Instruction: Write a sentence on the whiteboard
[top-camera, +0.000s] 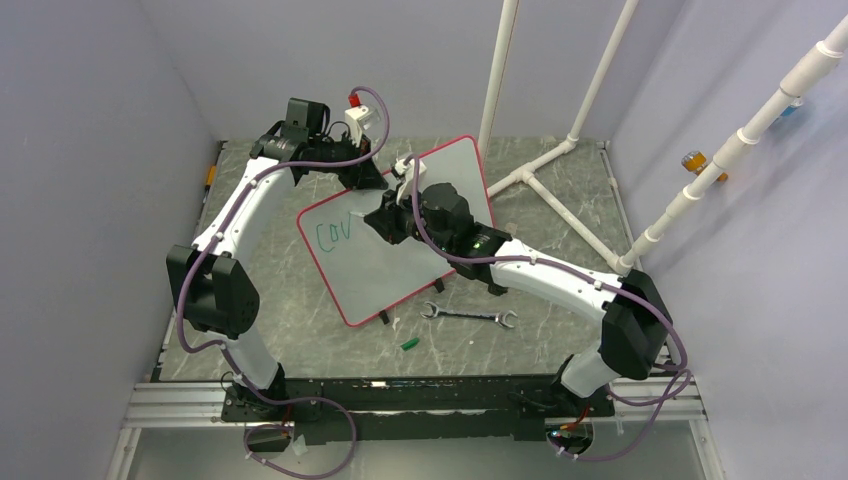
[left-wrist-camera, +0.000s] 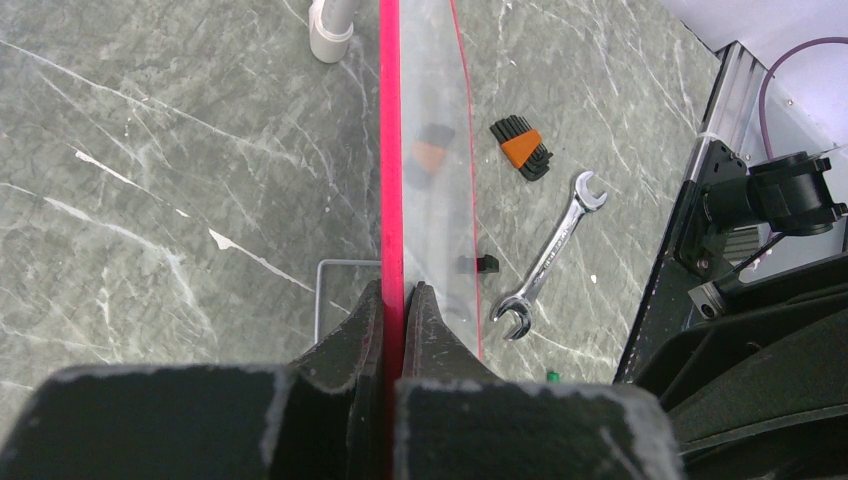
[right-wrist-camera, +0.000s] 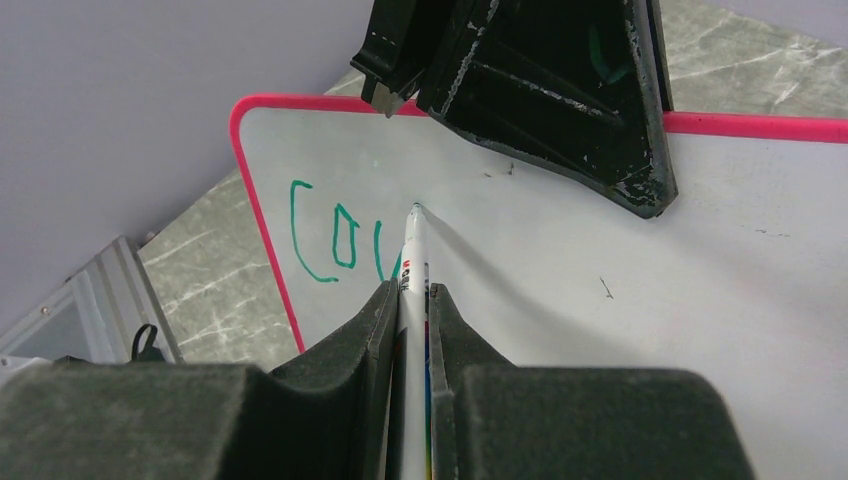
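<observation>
Reaching up the left side with the left arm, bending sharply at the elbow, folding the wrist back toward the middle. Clamping the left hand (left-wrist-camera: 403, 292) onto the red rim of the whiteboard (top-camera: 385, 275) at the far edge, with one finger pressing on each face. Holding that far edge raised, with the clipped near edge sitting down by the worktop (top-camera: 300, 325).

Stretching the right arm from its elbow on the right diagonally leftward and away, with the forearm crossing the board's right part. Hovering the right hand (right-wrist-camera: 412, 296) over the board's middle, fingers squeezing together on a marker (right-wrist-camera: 413, 255) and pointing it away from the wrist. Touching the marker tip to the white face just right of the green lettering (right-wrist-camera: 335, 240). Showing only a C, an O and a third stroke, partly hiding behind the marker in the right wrist view, all sitting near the board's left corner.

Lying flat on the worktop just beyond the near edge: a wrench (top-camera: 468, 316) and, beside it, a small green cap (top-camera: 409, 343).
</observation>
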